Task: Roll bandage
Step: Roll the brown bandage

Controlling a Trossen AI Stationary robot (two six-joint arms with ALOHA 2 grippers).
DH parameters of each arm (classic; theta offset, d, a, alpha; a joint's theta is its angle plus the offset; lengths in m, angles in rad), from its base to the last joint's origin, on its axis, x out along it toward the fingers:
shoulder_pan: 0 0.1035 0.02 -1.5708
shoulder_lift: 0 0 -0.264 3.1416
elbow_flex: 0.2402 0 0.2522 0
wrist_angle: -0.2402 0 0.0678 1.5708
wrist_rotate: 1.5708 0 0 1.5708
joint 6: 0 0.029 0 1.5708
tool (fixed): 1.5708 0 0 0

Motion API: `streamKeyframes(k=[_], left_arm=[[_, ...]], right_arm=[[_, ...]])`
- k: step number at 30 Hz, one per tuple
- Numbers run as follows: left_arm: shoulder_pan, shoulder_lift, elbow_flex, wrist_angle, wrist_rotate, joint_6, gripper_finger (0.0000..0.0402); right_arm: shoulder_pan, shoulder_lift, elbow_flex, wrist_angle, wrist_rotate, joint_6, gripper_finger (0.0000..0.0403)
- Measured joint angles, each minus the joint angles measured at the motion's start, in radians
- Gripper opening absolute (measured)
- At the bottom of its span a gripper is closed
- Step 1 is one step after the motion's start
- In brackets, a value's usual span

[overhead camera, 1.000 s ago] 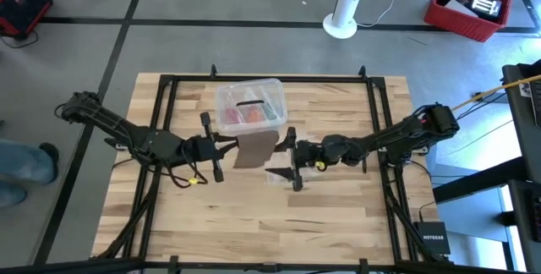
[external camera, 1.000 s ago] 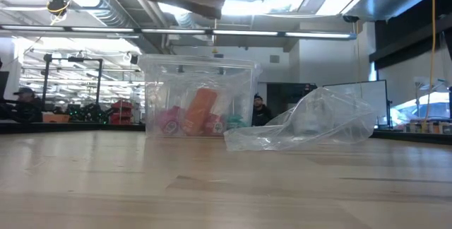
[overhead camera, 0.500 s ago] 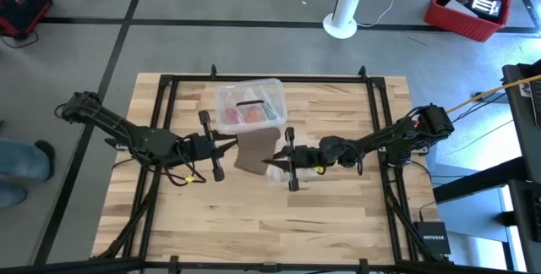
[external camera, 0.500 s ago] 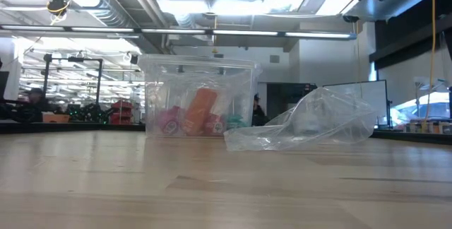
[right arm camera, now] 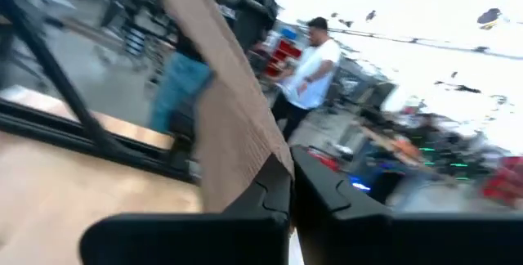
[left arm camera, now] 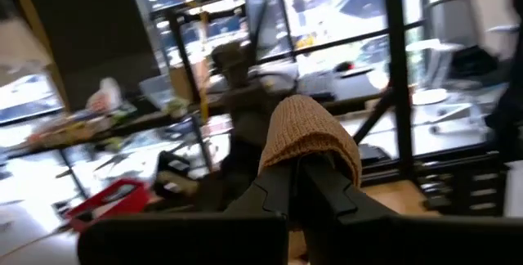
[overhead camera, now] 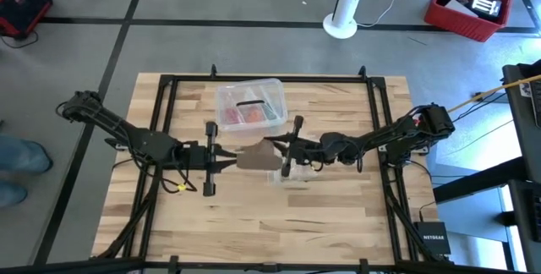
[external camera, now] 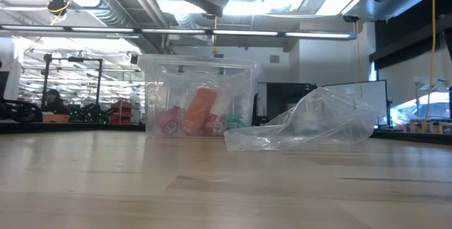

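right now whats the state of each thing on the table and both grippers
bandage: lifted off the table, stretched between the two grippers
left gripper: shut on one end of the bandage
right gripper: shut on the other end of the bandage
plastic box: upright on the table, colourful items inside
plastic bag: crumpled, lying on the table beside the box
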State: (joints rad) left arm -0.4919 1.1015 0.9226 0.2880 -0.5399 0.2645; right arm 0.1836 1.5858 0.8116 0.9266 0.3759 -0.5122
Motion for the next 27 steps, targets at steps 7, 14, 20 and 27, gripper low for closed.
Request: streamKeyframes(k=[7, 14, 20, 27], left_arm=[[0.014, 0.0, 0.0, 0.005, -0.147, 0.06, 0.0], [0.037, 0.0, 0.0, 0.01, -0.155, 0.078, 0.0], [0.036, 0.0, 0.0, 0.012, -0.155, 0.092, 0.0], [0.036, 0.0, 0.0, 0.018, -0.155, 0.087, 0.0]], right_arm=[[-0.001, 0.0, 0.0, -0.053, -0.134, 0.329, 0.0069], [-0.001, 0.0, 0.0, -0.094, -0.247, 0.481, 0.0179], [-0.001, 0.0, 0.0, -0.101, -0.377, 0.493, 0.0219], [-0.003, 0.029, 0.0, -0.119, -0.334, 0.417, 0.0181]])
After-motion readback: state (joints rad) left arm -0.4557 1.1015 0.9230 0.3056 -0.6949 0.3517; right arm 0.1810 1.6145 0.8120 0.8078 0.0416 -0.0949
